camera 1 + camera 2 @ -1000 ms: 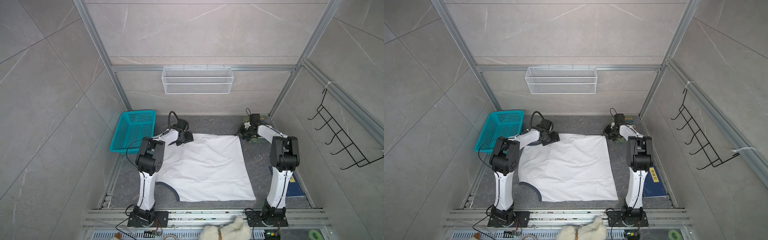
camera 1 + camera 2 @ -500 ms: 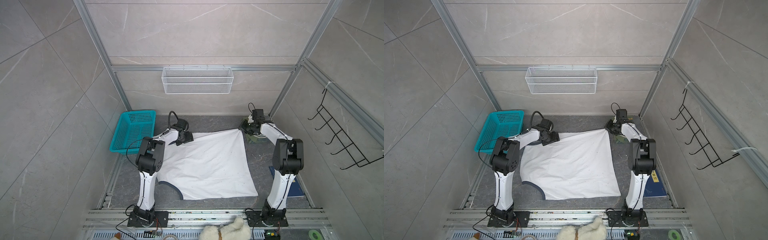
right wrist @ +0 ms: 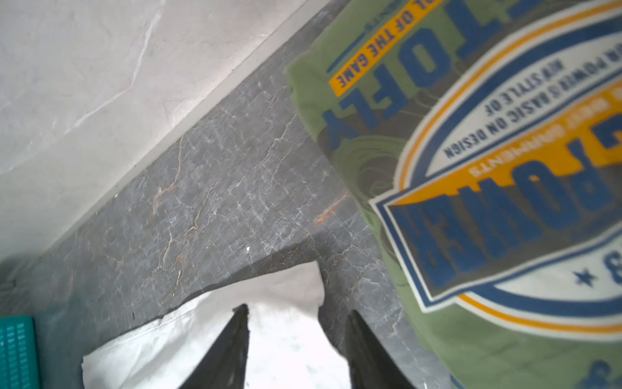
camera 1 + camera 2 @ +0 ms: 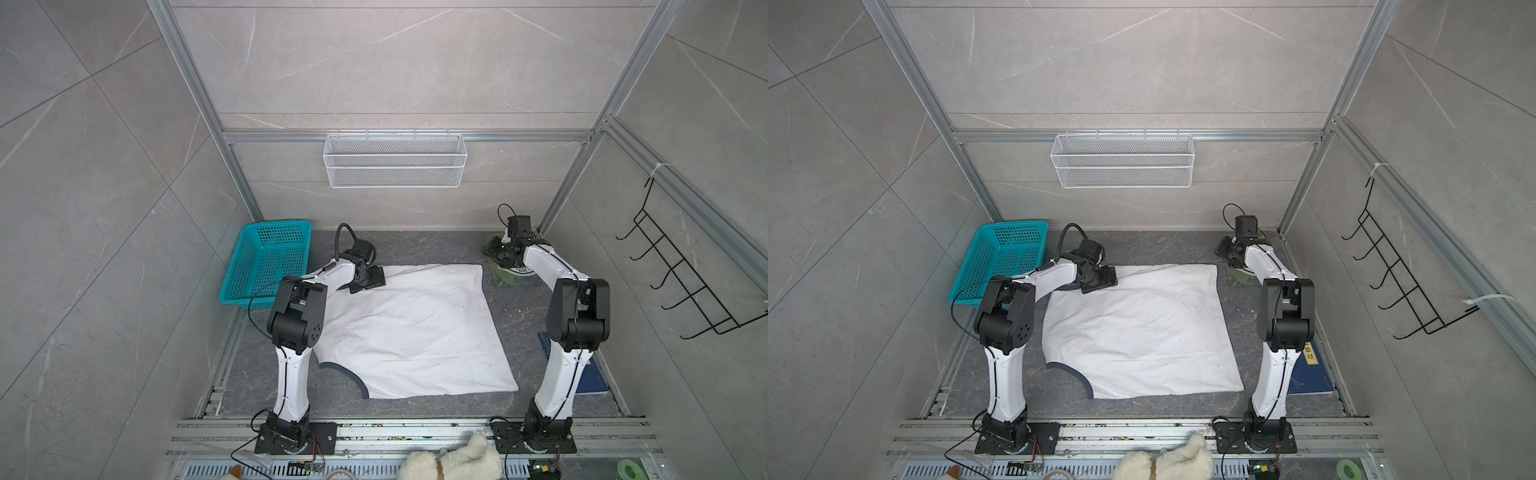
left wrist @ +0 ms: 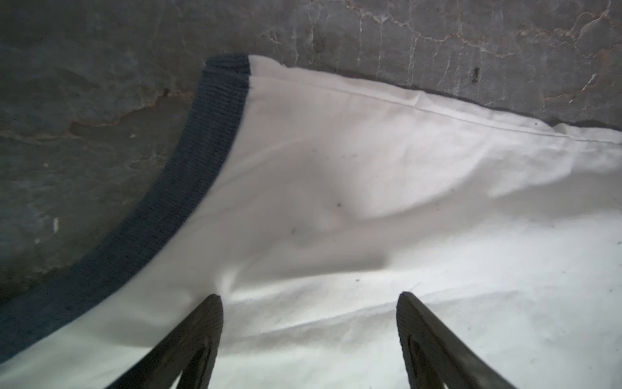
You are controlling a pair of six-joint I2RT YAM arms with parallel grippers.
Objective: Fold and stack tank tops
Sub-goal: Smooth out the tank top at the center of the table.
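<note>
White tank top (image 4: 415, 328) spread flat across desk (image 4: 419, 249) middle, navy armhole trim (image 5: 202, 151) toward left edge. Left gripper (image 5: 309, 299): jaws wide apart over top's far left part, beside trim. Right gripper (image 3: 298, 313): jaws apart over top's far right corner, nothing clamped. Olive green tank top (image 3: 471, 101) folded in desk's far right corner, badge print up.

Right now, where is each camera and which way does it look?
Top views: overhead, looking down on the white tank top; left arm and right arm show.
Left wrist: low, facing its navy trim; open left fingers show.
Right wrist: low, facing the green tank top; right fingers show.
Shared: both wrists see the white tank top.
</note>
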